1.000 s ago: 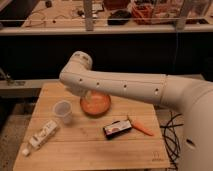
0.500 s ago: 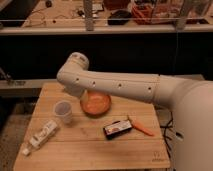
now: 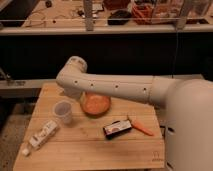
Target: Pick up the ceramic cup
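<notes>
1. The claw is hidden behind the arm's rounded joint [image 3: 74, 71], over the tabletop's [image 3: 90, 150] far left part; I cannot tell whether it is wide or narrow.
2. The ceramic cup [image 3: 63, 111] stands upright, rim up, below and slightly left of that joint, toward the camera.
3. The orange bowl [image 3: 95, 103] sits just beside the cup's right.
4. Open room lies left of the cup, toward the tabletop's left edge; a white packet [image 3: 42, 135] lies near the front-left corner.

Ceramic cup [image 3: 63, 111]: whitish, tapered, w/o handle, upright, L side of wood table [image 3: 90, 150], just beside orange bowl [image 3: 95, 104]. Gripper out of view.
</notes>
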Controlling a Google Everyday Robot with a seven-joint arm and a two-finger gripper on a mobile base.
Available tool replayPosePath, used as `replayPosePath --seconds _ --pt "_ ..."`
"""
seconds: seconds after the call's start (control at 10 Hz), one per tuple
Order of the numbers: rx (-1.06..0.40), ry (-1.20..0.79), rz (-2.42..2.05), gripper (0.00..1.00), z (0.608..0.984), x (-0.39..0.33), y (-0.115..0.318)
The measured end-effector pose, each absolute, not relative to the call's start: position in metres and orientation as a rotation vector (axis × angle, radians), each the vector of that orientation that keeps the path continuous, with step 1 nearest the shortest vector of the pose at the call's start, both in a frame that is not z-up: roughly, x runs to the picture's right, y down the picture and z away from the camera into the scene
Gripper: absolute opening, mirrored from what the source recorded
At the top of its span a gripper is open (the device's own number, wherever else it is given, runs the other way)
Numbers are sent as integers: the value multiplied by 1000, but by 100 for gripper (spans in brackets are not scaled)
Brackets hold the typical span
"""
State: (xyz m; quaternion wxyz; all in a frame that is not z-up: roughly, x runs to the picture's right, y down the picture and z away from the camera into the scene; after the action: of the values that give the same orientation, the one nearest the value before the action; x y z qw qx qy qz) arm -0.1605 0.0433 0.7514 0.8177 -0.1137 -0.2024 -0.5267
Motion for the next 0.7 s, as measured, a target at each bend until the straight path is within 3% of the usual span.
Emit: replayPosePath --seconds 0.7 --pt "-251 -486 -1180 80 783 -174 79"
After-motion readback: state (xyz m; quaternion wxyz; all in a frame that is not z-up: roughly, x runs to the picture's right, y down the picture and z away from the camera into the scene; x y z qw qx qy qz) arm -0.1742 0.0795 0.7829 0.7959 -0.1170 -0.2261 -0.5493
